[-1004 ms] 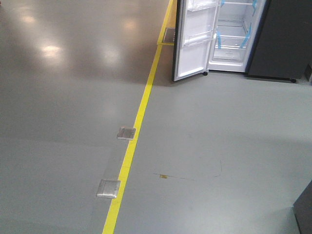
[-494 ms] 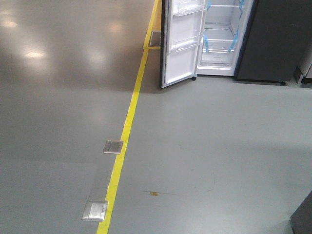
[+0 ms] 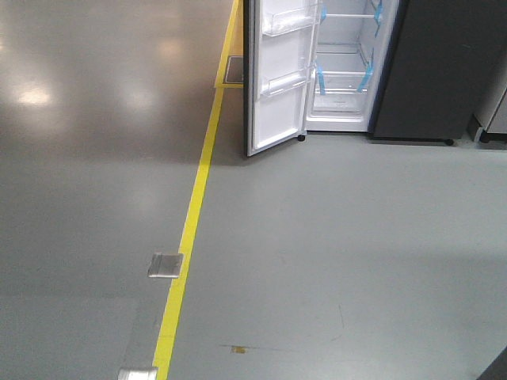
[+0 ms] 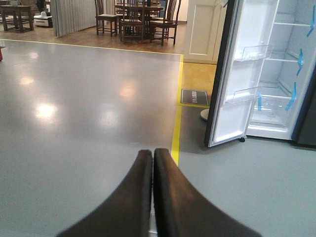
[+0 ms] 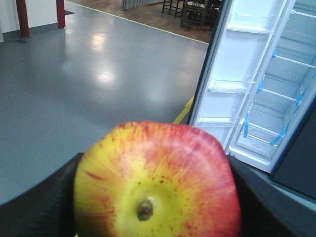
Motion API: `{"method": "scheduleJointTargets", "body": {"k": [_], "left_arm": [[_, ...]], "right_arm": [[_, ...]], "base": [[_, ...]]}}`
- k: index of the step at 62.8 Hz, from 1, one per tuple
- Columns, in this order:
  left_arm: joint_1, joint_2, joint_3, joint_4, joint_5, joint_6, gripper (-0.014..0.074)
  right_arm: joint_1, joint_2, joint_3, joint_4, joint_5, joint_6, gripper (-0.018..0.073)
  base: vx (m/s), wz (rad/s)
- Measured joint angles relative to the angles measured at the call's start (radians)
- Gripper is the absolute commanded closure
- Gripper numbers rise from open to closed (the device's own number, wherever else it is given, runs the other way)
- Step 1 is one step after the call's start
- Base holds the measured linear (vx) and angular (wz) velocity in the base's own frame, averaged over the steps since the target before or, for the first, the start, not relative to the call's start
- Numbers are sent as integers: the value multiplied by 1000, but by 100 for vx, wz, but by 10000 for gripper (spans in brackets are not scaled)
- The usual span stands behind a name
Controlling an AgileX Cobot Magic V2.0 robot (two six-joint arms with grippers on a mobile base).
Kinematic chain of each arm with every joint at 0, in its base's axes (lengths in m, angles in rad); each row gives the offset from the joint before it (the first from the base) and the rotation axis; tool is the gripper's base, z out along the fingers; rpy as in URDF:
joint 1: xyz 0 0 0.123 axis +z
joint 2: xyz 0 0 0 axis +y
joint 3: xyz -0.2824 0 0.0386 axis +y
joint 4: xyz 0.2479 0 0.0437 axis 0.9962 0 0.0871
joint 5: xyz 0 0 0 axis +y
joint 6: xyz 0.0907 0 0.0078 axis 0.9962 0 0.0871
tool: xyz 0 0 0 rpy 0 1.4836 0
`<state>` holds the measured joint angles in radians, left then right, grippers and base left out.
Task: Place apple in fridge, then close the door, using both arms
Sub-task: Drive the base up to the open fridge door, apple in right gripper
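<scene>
The fridge [image 3: 344, 79] stands at the far top of the front view with its white interior and blue tape strips showing. Its door [image 3: 277, 87] hangs wide open to the left, white inner face with clear bins toward me. In the right wrist view the red and yellow apple [image 5: 158, 182] fills the foreground, and my right gripper [image 5: 158, 197] is shut on it, black fingers [image 5: 44, 202] on both sides; the fridge [image 5: 281, 108] and door [image 5: 232, 79] lie ahead. My left gripper [image 4: 152, 157] is shut and empty over the floor, the door [image 4: 237, 84] ahead on the right.
A yellow floor line [image 3: 190, 229] runs toward the door's left side, with metal floor plates [image 3: 165, 265] beside it. A dark grey cabinet [image 3: 440, 71] stands right of the fridge. Chairs and a table [image 4: 138, 19] stand far back in the left wrist view.
The fridge and door have shifted left and lower in the front view and look larger, and the floor plates slid down the frame: the base has rolled closer.
</scene>
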<state>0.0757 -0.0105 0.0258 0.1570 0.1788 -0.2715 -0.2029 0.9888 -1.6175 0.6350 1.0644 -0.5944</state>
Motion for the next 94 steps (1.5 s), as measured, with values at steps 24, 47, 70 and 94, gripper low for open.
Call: {"method": "scheduleJointTargets", "body": {"k": [24, 47, 70, 94], "left_arm": [[0, 0, 0, 0, 0, 0, 603], [0, 0, 0, 0, 0, 0, 603], [0, 0, 0, 0, 0, 0, 603], [0, 0, 0, 0, 0, 0, 603]], "right_arm": [[0, 0, 0, 0, 0, 0, 536], [0, 0, 0, 0, 0, 0, 536], [0, 0, 0, 0, 0, 0, 536], [0, 0, 0, 0, 0, 0, 536]], "base": [[26, -8], [25, -6], [24, -2], [22, 0]]}}
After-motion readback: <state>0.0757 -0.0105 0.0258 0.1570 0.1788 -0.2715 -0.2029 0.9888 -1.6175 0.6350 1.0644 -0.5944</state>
